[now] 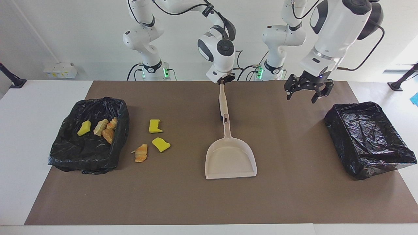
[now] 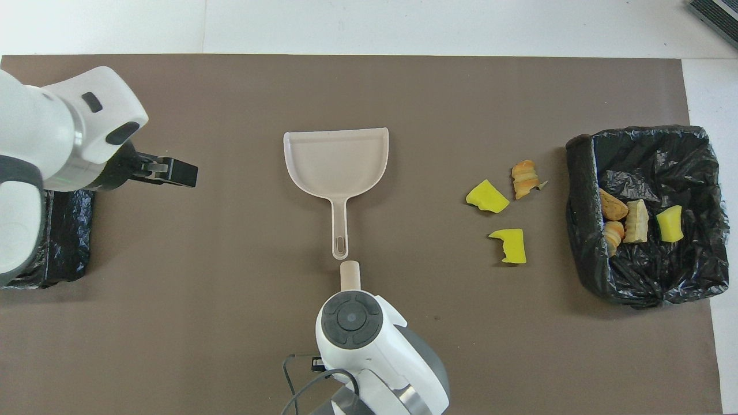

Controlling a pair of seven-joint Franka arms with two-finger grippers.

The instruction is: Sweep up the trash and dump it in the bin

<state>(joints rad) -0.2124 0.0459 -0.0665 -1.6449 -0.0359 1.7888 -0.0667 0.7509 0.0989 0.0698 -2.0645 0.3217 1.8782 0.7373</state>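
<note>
My right gripper point(image 1: 224, 81) is shut on one end of a beige brush point(image 1: 224, 103). The brush is held roughly level, its far end by the handle tip of the beige dustpan point(image 1: 230, 157). In the overhead view only the brush point(image 2: 350, 275) shows below the dustpan point(image 2: 336, 157); the wrist hides the right gripper. Three pieces of trash lie on the mat: two yellow sponge chunks point(image 1: 155, 126) point(image 1: 160, 144) and a striped bread piece point(image 1: 141, 153). My left gripper point(image 1: 302, 95) point(image 2: 173, 171) hangs open and empty over the mat.
A black-lined bin point(image 1: 65, 153) point(image 2: 582, 242) at the right arm's end holds several more scraps. A second black-lined bin point(image 1: 369, 140) stands at the left arm's end with nothing visible in it. The brown mat point(image 1: 183, 199) covers the table's middle.
</note>
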